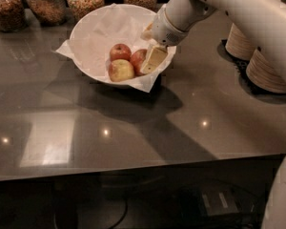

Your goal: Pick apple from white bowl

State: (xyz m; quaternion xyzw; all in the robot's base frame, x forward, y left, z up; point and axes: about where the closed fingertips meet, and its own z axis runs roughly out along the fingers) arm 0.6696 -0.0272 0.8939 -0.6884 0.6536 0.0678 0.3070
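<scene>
With the tool (pixel 152 61) low at the right side of the white bowl (pixel 88 70), upper middle of frame, against the apple (pixel 137 61), gripper partly open, risks an off-centre squeeze rolling it against the yellow apple (pixel 121 71) or snagging the paper liner (pixel 95 35).

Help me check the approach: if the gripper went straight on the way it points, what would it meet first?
The gripper, inside the white bowl at its right side, points down-left; it would probably meet the right-hand red apple first, almost at once, though depth is unclear.
</scene>
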